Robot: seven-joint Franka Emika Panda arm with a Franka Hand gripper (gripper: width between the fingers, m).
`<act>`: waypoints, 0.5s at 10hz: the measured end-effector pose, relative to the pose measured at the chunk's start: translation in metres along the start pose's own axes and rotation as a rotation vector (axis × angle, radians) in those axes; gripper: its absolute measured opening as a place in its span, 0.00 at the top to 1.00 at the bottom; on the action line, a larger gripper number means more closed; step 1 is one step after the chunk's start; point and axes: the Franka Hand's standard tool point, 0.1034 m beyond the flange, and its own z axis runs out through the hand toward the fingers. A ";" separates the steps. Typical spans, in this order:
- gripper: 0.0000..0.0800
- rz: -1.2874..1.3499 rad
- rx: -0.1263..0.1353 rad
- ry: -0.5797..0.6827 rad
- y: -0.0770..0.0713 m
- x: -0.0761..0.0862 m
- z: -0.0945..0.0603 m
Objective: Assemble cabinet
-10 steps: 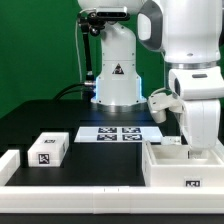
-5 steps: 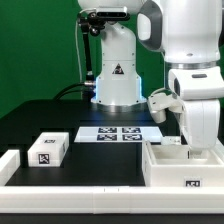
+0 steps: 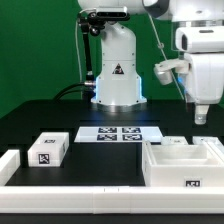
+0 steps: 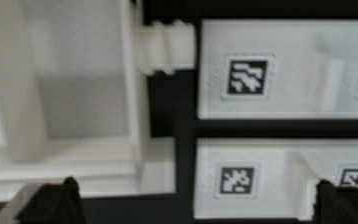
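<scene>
The cabinet (image 3: 185,162), a large white boxy body with open compartments and a tag on its front, stands at the exterior view's right front. My gripper (image 3: 201,114) hangs well above it, open and empty. In the wrist view the gripper (image 4: 194,203) shows two dark fingertips (image 4: 53,200) wide apart with nothing between them. Below them lie the cabinet's white compartment (image 4: 60,90), a ribbed white peg (image 4: 163,50) and white faces with black-and-white tags (image 4: 247,78).
A small white tagged block (image 3: 47,150) and another white block (image 3: 8,165) lie at the exterior view's left. The marker board (image 3: 118,133) lies mid-table. A long low white bar (image 3: 80,188) runs along the front. The arm's base (image 3: 118,85) stands behind.
My gripper has risen from down at the cabinet's compartment to well above it. The cabinet and the blocks have not moved.
</scene>
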 end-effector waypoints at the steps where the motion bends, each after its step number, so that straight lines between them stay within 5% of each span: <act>1: 0.19 -0.002 0.005 0.014 -0.014 0.014 0.007; 3: 0.19 0.000 -0.003 0.043 -0.034 0.022 0.025; 5: 0.19 0.008 0.000 0.038 -0.029 0.019 0.022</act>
